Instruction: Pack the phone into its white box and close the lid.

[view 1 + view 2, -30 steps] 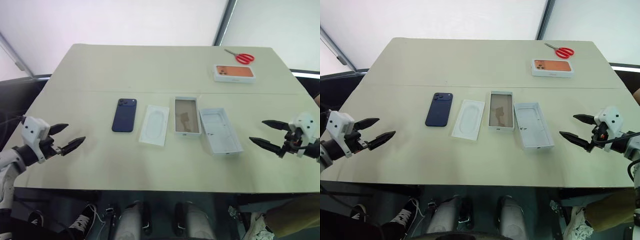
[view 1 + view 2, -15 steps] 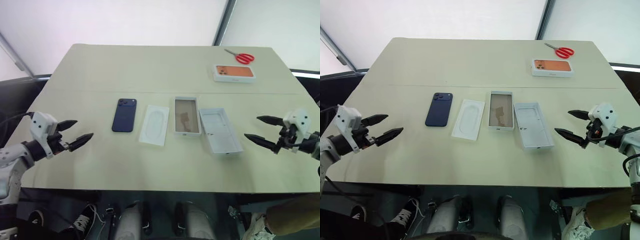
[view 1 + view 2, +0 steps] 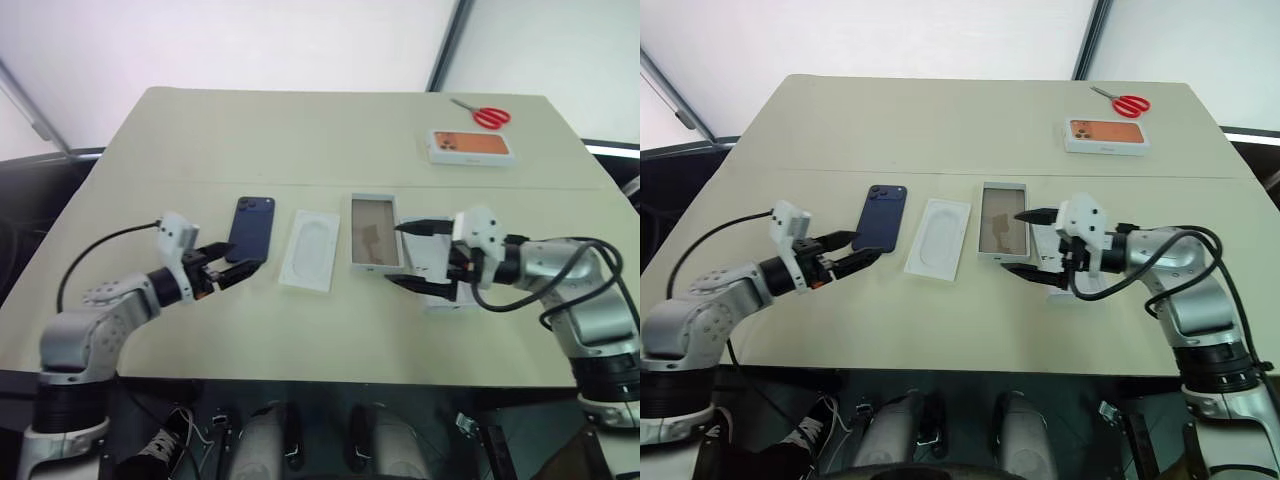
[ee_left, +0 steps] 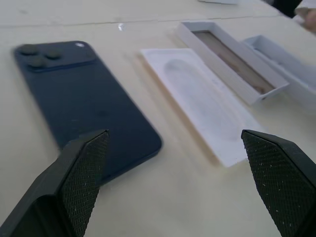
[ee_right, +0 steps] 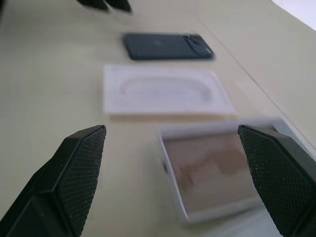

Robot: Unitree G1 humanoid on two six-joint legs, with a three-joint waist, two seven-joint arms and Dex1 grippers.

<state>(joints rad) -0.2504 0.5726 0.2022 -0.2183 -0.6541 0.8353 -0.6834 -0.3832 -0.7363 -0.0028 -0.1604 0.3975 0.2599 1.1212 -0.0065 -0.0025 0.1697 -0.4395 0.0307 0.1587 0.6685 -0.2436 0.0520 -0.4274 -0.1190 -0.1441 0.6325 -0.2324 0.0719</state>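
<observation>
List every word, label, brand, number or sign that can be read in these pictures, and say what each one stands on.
No text can be read anywhere.
The printed box at the far side of the table carries an orange phone picture; any lettering on it is too small to read.
The lid has small dark marks on its inside, too small to read.
The phone, the flat white insert and the white box show no writing.

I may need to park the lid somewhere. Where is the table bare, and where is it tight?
Bare: the wide stretch of table behind the row, left of the scissors and printed box. Tight: phone, insert, white box and lid lie close together, with both open grippers there.
</observation>
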